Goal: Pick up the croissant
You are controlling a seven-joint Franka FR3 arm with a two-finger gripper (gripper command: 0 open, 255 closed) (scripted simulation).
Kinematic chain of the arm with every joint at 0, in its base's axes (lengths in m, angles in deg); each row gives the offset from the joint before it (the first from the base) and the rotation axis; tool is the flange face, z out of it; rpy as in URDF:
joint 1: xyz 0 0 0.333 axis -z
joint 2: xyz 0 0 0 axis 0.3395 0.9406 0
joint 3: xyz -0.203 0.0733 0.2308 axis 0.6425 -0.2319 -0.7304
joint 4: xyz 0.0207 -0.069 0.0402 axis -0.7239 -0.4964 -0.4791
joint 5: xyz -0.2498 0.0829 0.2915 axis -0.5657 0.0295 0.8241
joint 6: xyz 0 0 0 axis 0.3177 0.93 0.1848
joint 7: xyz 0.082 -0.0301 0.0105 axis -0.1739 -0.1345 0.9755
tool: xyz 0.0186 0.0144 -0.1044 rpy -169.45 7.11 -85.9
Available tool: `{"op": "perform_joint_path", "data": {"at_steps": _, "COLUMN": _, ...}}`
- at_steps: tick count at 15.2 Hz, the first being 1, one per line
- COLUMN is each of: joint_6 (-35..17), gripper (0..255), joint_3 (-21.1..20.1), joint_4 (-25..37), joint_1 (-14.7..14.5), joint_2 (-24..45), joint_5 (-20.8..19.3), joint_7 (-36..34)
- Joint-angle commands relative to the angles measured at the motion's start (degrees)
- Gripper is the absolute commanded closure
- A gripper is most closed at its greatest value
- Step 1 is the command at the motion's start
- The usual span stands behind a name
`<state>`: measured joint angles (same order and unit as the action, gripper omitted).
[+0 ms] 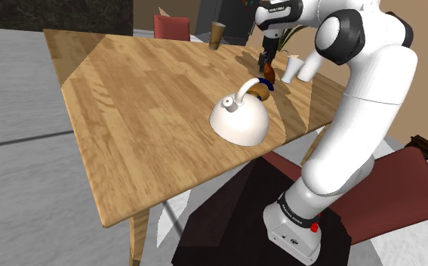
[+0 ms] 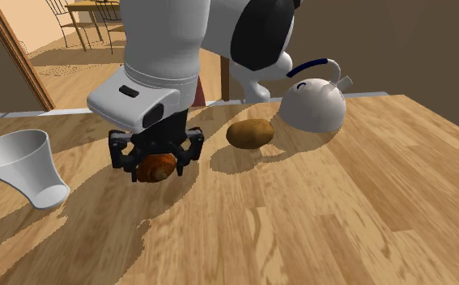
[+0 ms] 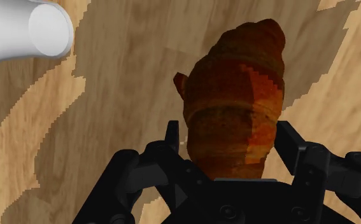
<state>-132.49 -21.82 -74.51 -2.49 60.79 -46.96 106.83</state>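
Note:
A brown, ridged croissant (image 3: 233, 105) sits between the two black fingers of my gripper (image 3: 230, 143), and both fingers stand open around it. From the second exterior view, the gripper (image 2: 156, 162) points straight down at the wooden table (image 2: 316, 219) with the croissant (image 2: 156, 168) low between its open fingers, just at the tabletop. I cannot tell whether the croissant still touches the wood. In the shoulder view the gripper (image 1: 266, 66) reaches down near the table's far right corner, behind the kettle.
A brown potato (image 2: 250, 133) lies close beside the gripper, with a white kettle (image 2: 312, 105) just past it. A white cup (image 2: 21, 166) lies tipped on the other side. A brown cup (image 1: 218, 34) and a red chair (image 1: 172, 27) are at the far edge.

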Motion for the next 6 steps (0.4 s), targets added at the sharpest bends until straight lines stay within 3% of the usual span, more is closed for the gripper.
{"op": "perform_joint_path", "data": {"at_steps": 1, "joint_6": 1.6, "gripper": 255, "joint_3": 0.0, "joint_4": 1.5, "joint_1": 0.0, "joint_2": -0.1, "joint_5": 0.0, "joint_7": 0.3}}
{"op": "perform_joint_path", "data": {"at_steps": 6, "joint_6": 3.9, "gripper": 255, "joint_3": 0.1, "joint_4": 3.9, "joint_1": 0.1, "joint_2": -0.1, "joint_5": 0.1, "joint_7": 0.8}}
